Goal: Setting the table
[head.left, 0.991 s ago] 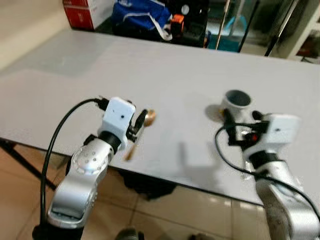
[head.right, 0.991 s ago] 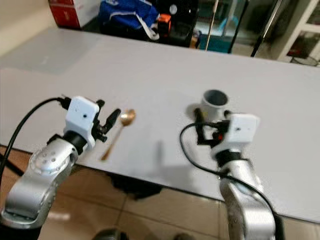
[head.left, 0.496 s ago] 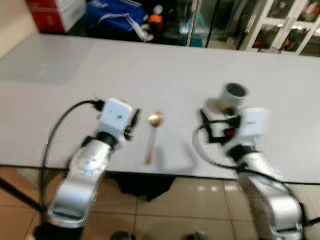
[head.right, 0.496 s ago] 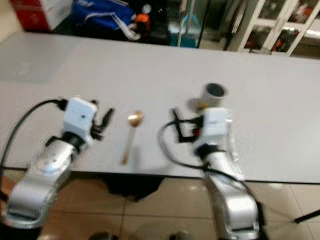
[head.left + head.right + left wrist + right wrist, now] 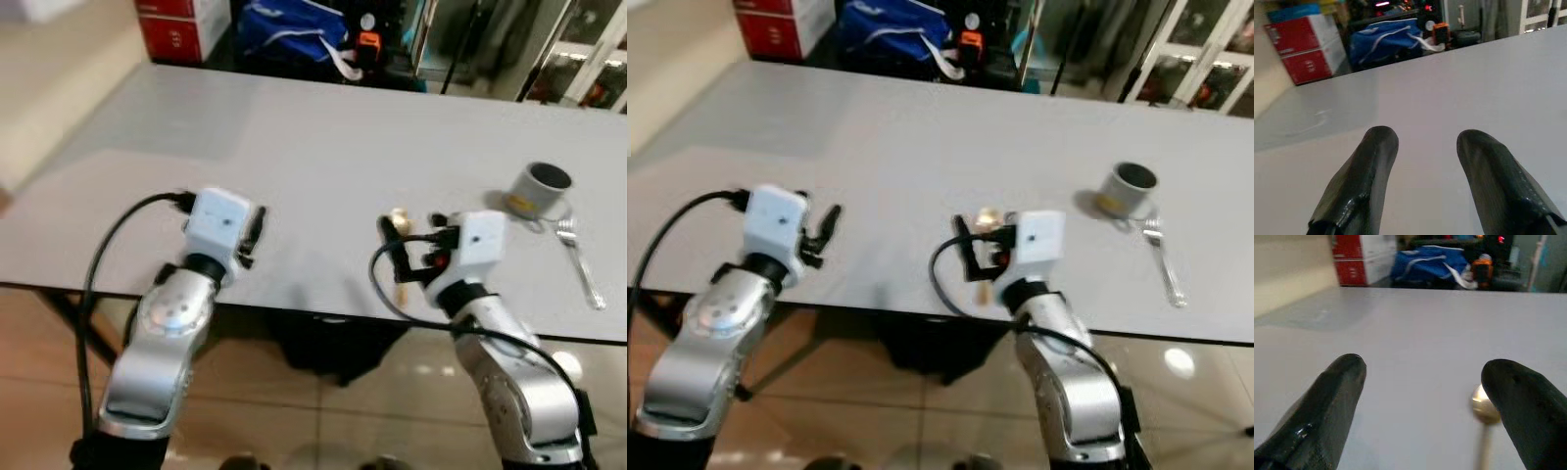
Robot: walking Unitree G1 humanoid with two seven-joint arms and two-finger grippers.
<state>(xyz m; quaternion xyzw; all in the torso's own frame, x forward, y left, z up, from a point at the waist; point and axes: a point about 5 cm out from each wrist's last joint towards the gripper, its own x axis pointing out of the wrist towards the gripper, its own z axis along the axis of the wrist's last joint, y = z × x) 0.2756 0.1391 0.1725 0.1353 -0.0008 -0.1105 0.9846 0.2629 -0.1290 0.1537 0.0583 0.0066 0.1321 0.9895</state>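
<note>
Bench point(image 5: 323, 127), setting partly laid.
Cup point(image 5: 540, 188), fork point(image 5: 578, 266) right; spoon point(image 5: 1484, 413) near edge; both jaws open, empty.

Both silver arms reach forward from the lower edge of the head views, elbows bent, each wrist capped with a white camera block. The left gripper point(image 5: 257, 227) is held over the near part of the surface, its two black fingers point(image 5: 1364, 176) pointing ahead with a plain gap between them, nothing in the jaws. A black cable loops from the left wrist back along the forearm. The right gripper point(image 5: 390, 235) sits a little nearer the middle, angled toward the robot's left (its own cable curls below the wrist). Its fingers point(image 5: 1332, 404) stand wide apart, jaws empty, low over the surface.
</note>
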